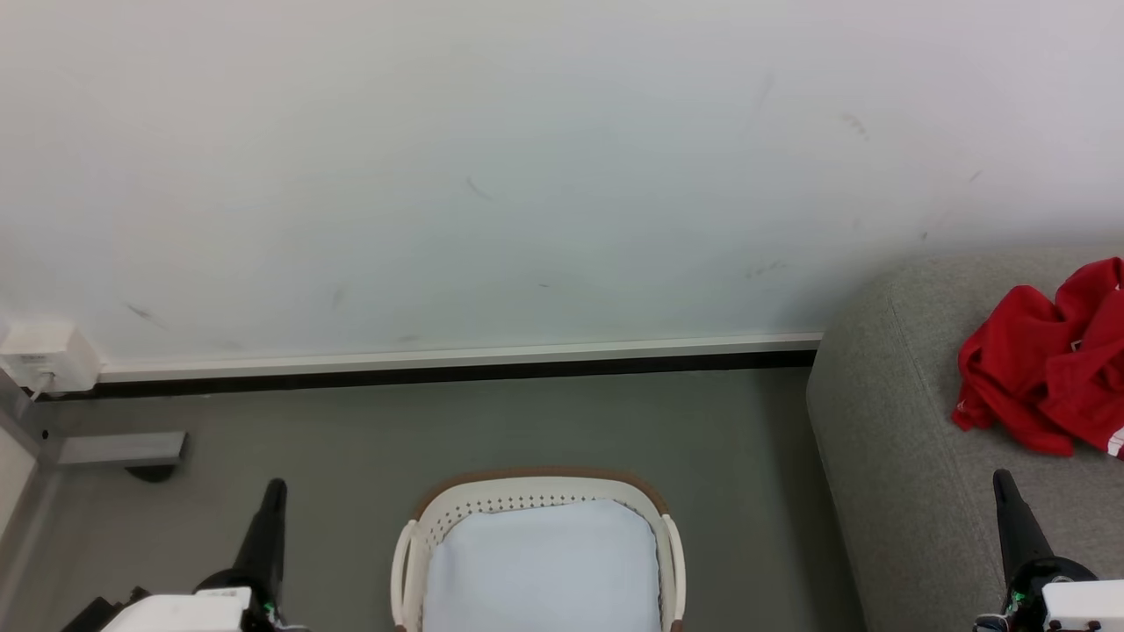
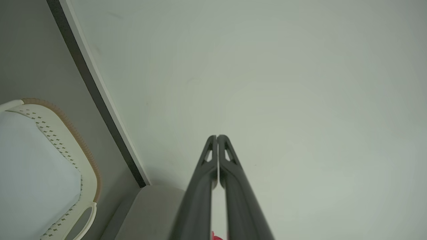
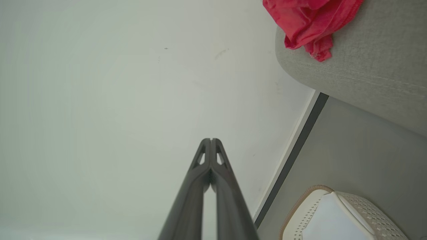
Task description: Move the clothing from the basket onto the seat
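The red clothing (image 1: 1049, 364) lies crumpled on the light grey seat (image 1: 887, 456) at the right, and shows as clothing (image 3: 308, 23) on the seat (image 3: 367, 70) in the right wrist view. The cream basket (image 1: 439, 509) stands on the floor at bottom centre, holding just its white lining (image 1: 540, 570). My left gripper (image 1: 275, 488) is shut and empty, left of the basket. My right gripper (image 1: 1003, 481) is shut and empty, over the seat's front part, below the clothing. Both wrist views show shut fingertips (image 2: 217, 137) (image 3: 210, 140) aimed at the wall.
A white wall with a dark skirting strip (image 1: 457, 373) runs behind the basket. A white socket box (image 1: 48, 355) and a grey bracket (image 1: 123, 449) sit at the far left. Grey floor (image 1: 746, 491) lies between basket and seat.
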